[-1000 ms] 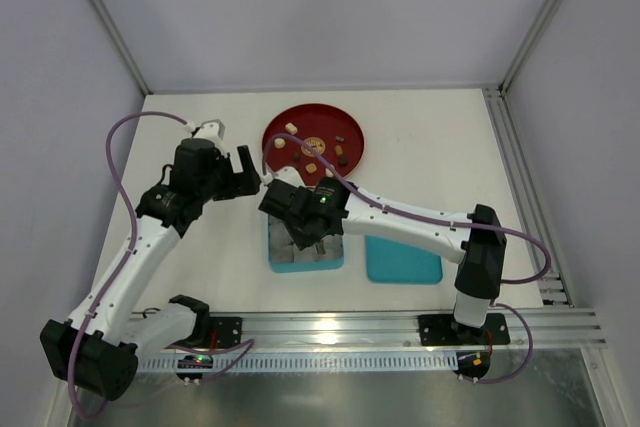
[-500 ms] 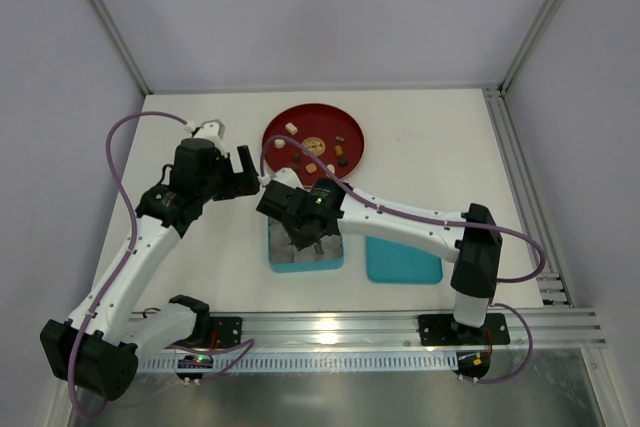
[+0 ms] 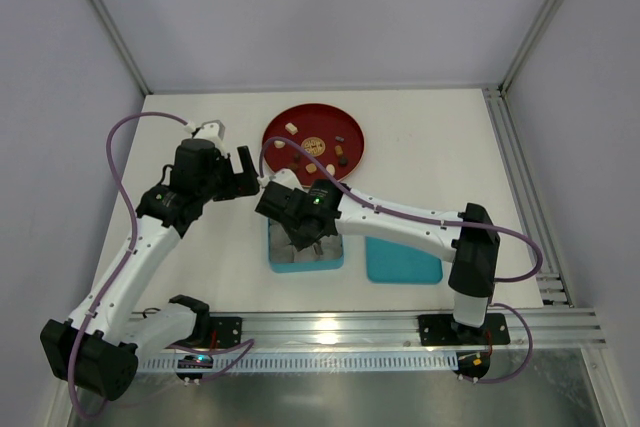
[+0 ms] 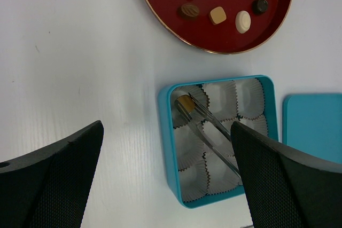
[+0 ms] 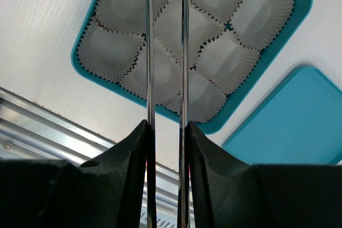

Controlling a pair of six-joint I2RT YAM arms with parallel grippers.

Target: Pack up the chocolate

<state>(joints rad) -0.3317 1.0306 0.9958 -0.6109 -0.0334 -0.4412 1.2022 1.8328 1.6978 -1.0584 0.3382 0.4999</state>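
While the right gripper [image 3: 308, 235] reaches over the square teal box [image 3: 275, 259], the left gripper [image 3: 251, 174] hangs spread wide, holding nothing. Left wrist view: slim metal tongs [image 4: 209, 131] hold a tan chocolate [image 4: 185, 101] in a corner paper cup [image 4: 196, 95]; other chocolates [image 4: 217, 15] wait on the round red plate [image 4: 160, 12]. Right wrist view: the gripper is clenched on the tongs. Placing is in hand; next, I judge, loosen the tongs and lift clear.

**Robot test cell in a lab, seen from above.** You work inside a booth. Plain pale walls [image 3: 330, 7] close three sides, framed by aluminium posts [image 3: 105, 22]. Your left arm [image 3: 140, 247] and right arm [image 3: 400, 222] are bolted to a slotted metal rail [image 3: 330, 325] at the near edge of a white table [image 3: 430, 137]. Purple cables [image 3: 111, 147] loop loosely along both arms.
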